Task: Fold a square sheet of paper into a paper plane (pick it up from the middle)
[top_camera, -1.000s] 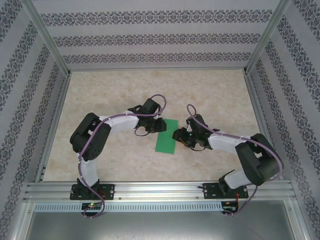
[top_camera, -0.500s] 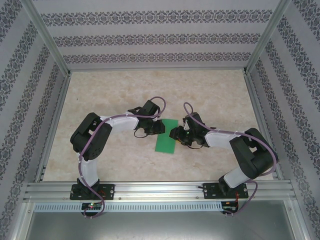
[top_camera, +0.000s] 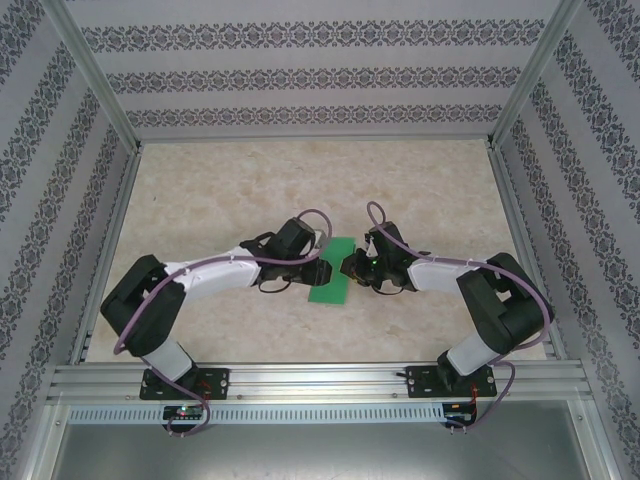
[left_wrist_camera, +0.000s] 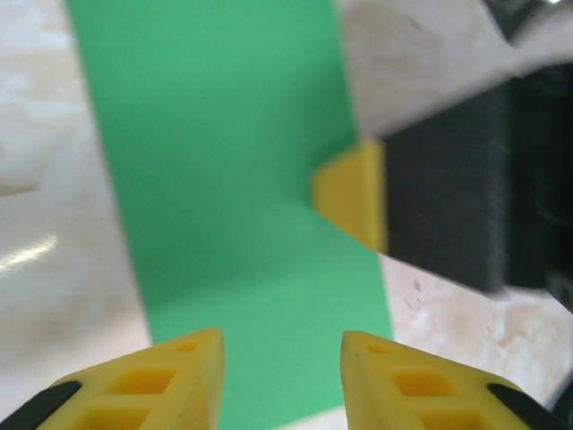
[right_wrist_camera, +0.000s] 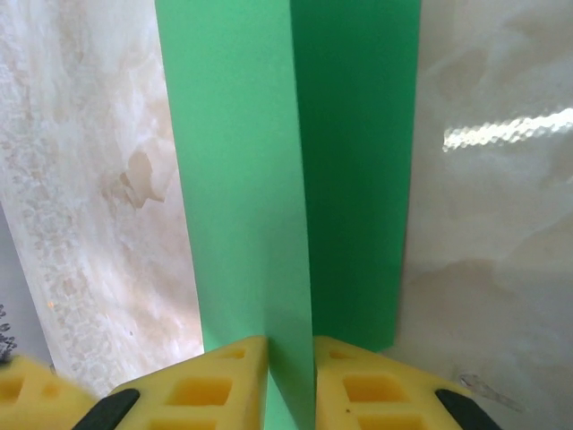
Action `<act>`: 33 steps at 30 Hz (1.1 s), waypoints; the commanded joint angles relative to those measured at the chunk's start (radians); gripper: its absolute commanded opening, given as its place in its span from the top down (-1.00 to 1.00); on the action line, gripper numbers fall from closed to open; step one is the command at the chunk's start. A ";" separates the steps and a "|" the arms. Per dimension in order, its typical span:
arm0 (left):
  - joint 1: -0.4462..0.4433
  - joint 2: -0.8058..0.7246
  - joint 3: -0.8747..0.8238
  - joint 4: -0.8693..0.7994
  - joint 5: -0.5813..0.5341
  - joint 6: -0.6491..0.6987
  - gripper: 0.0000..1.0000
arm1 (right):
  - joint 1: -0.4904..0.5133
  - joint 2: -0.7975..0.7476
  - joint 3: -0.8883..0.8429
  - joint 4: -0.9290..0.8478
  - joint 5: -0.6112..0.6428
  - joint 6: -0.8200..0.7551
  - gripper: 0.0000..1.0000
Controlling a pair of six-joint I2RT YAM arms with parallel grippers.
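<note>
Green sheet [top_camera: 331,281]: lies near the middle of the table [top_camera: 430,190], between the two grippers, folded to a narrow strip (its long side runs away from the arm bases).
Left gripper [top_camera: 317,268]: sits at the strip's left edge. In the left wrist view its yellow fingertips [left_wrist_camera: 183,372] stand apart above the green paper, with nothing clamped between them.
Right gripper [top_camera: 348,266]: sits at the strip's right edge. In the right wrist view its jaws are almost closed and pinch a raised layer of the sheet between the pads [right_wrist_camera: 224,381].
Layers: the right wrist view shows a lighter upper flap rising into the jaws, beside a darker layer that lies flat on the table.
Across the strip: in the left wrist view, one yellow finger [left_wrist_camera: 351,202] of the right gripper meets the sheet's far edge, with its black body behind it.
</note>
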 commanded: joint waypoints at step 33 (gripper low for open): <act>-0.390 0.101 0.158 -0.226 -0.684 0.388 0.40 | -0.027 0.014 0.054 -0.084 -0.067 -0.035 0.68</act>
